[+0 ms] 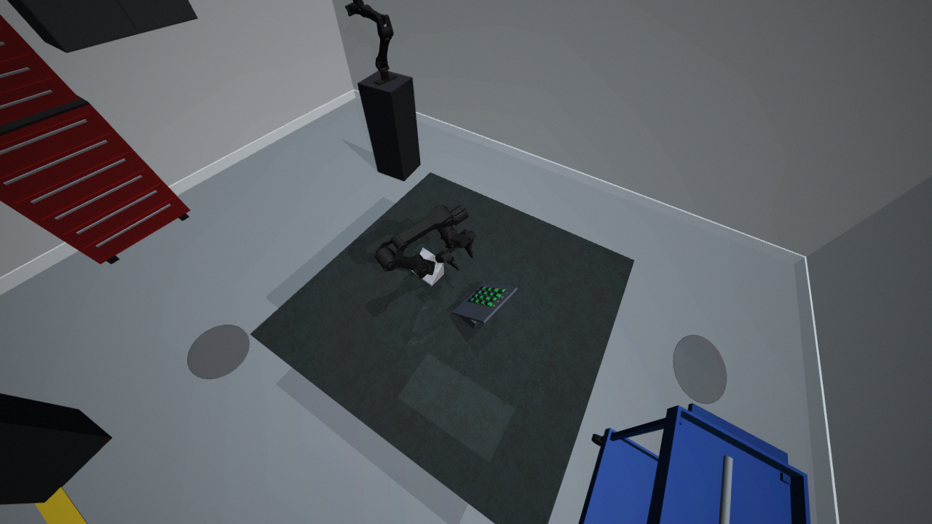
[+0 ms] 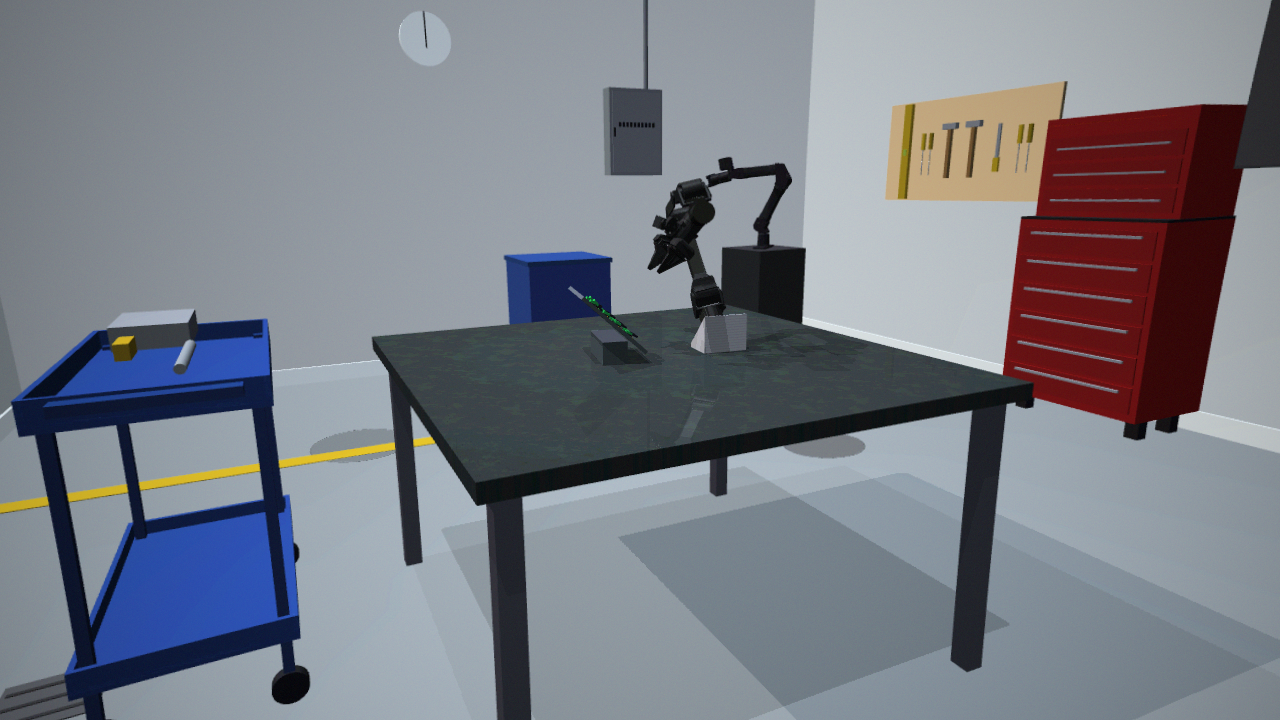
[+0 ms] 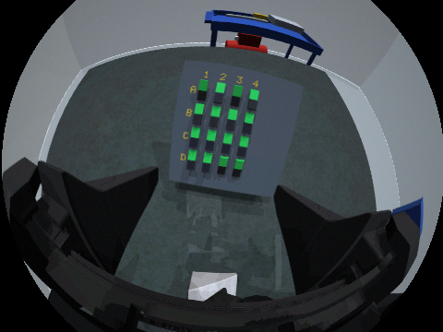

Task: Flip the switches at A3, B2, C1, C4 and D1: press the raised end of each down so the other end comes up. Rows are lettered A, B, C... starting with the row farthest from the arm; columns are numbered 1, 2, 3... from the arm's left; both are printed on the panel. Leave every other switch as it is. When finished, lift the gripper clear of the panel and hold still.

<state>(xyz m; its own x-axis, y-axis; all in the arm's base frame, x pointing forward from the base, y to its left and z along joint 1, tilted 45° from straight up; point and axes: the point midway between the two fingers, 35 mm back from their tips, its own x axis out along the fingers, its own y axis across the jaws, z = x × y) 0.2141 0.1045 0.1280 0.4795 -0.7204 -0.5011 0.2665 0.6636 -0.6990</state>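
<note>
Switches in green and black (image 3: 227, 137) on a tilted grey panel (image 1: 485, 304) (image 2: 583, 295) (image 3: 281, 115) await pressing (my judgement); the black hand (image 1: 464, 252) (image 2: 659, 261) (image 3: 217, 183), fingers apart, must close, then descend.
</note>
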